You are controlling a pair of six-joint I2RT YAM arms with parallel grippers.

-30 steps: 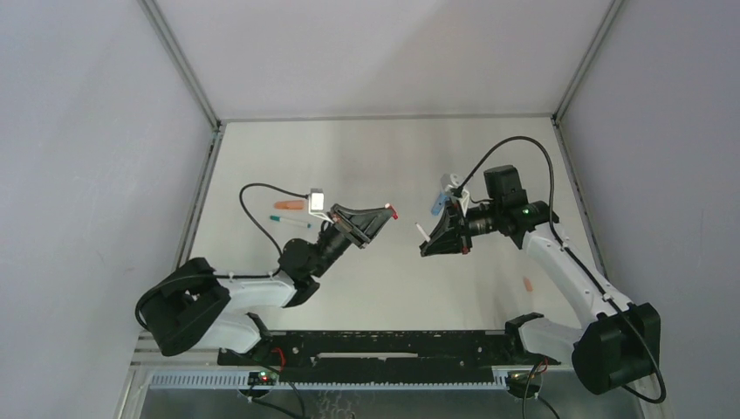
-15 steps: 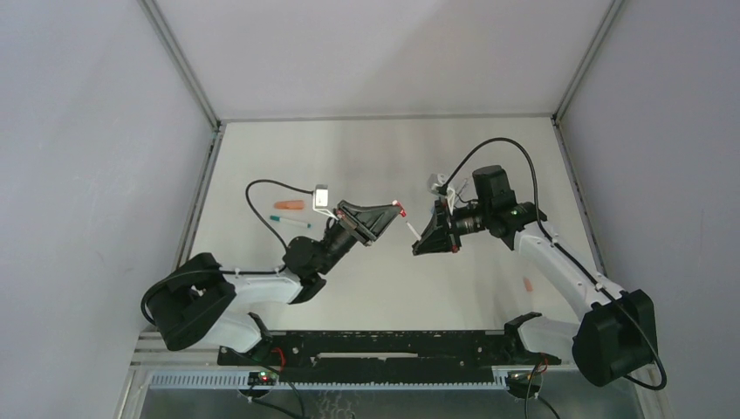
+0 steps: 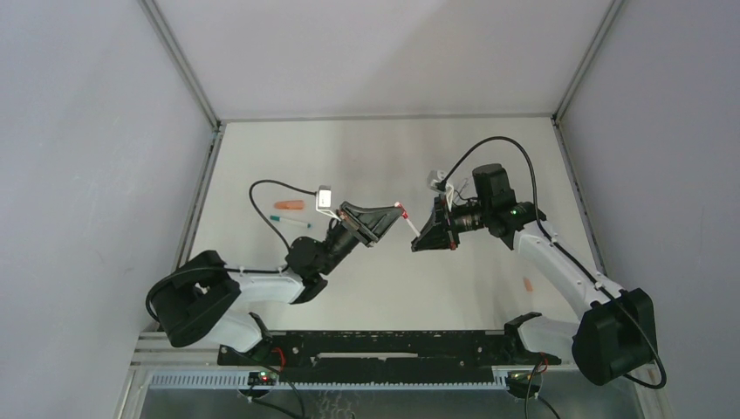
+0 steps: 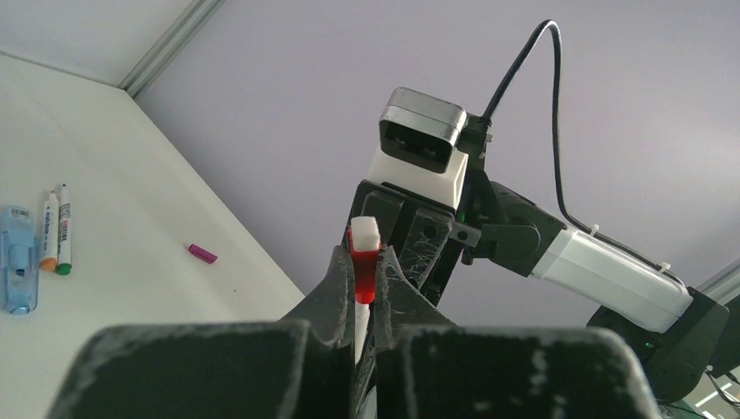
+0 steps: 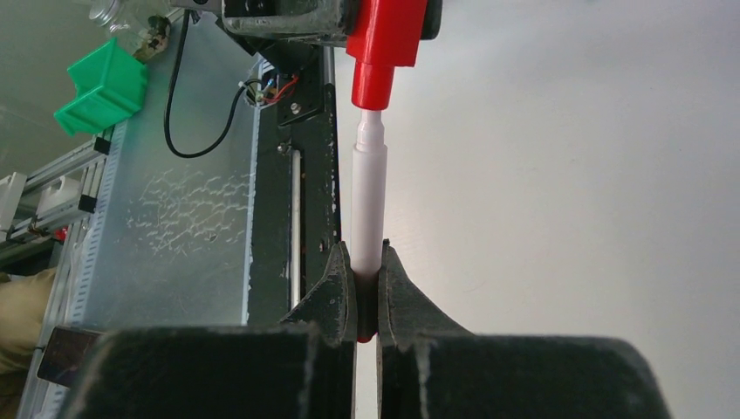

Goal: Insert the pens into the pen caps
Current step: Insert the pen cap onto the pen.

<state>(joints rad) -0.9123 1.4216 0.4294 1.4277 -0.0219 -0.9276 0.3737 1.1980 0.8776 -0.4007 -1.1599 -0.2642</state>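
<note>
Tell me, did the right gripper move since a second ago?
Yes. In the top view the right gripper has slid left, away from the orange cap lying still at the right, and toward the left gripper.

A green bin (image 5: 100,87) — sitting beyond the white table (image 5: 567,218).

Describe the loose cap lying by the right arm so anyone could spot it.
From above, find the right arm. On the table just inboard of it lies a salmon-orange cap. It is short and alone, far from the pens at left.
</note>
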